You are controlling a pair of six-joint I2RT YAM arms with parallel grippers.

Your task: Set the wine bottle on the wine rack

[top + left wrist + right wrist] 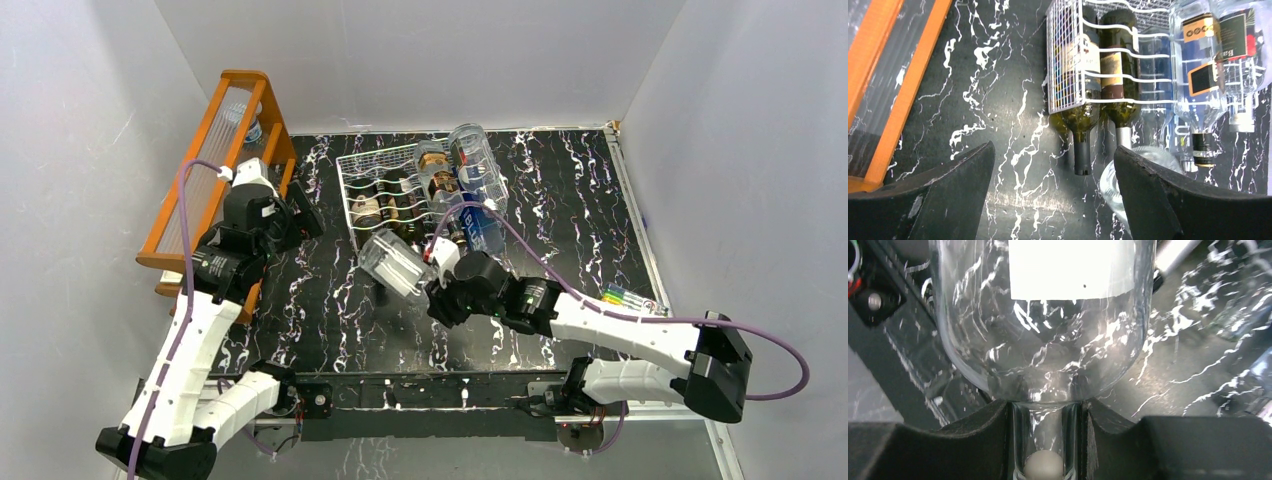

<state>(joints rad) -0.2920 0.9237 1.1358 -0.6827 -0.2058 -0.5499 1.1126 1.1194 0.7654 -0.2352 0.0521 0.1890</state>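
Tabletop (330,330): wine bottle (393,264) near wine rack (1065,60) front edge.

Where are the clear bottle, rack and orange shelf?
clear bottle (393,264): top view, on its body.
rack (1064,55): left wrist view, on its mesh end panel.
orange shelf (246,76): top view, on its top bar.

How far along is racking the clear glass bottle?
Done: the right gripper is shut on the neck of the clear glass wine bottle. In hand: the bottle hangs tilted just short of the flat silver-white wire rack. Left: laying it in a groove beside the racked bottles. The left gripper is open and empty.
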